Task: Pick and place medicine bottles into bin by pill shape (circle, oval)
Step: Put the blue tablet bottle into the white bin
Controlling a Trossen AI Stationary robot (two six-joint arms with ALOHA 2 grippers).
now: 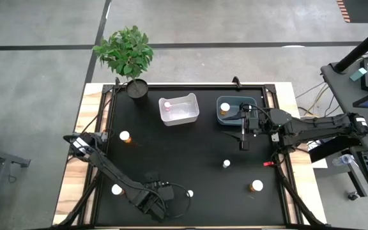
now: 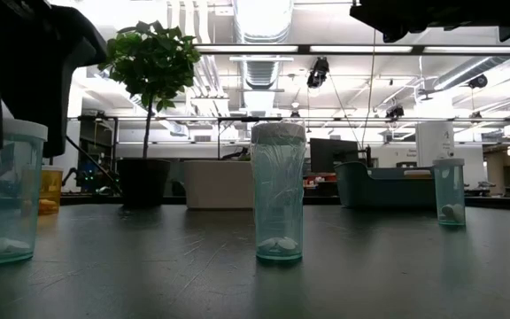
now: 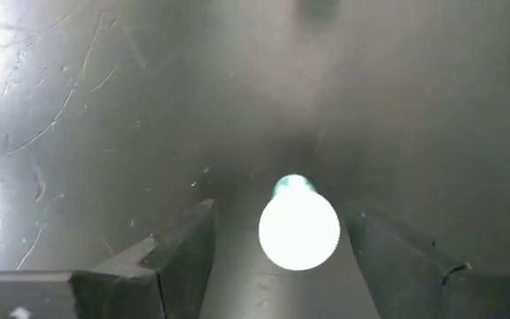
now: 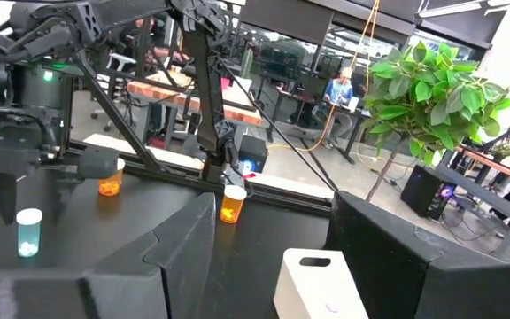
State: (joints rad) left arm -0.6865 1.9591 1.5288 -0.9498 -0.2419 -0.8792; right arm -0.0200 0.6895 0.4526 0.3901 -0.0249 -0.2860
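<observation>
Below, the left pincer (image 3: 277, 244) is spread wide around a white-capped medicine bottle (image 3: 298, 232) standing on the black tabletop (image 1: 190, 153), caught by neither finger. Further off, the right pincer (image 1: 243, 144) is held open near the blue bin (image 1: 225, 118), empty.

No readable text anywhere

The bottles' white caps and clear or amber bodies carry no legible label, the two bins are unmarked, and the screens and equipment in the room beyond the surface show no letters, numbers or signs that can be made out.
</observation>
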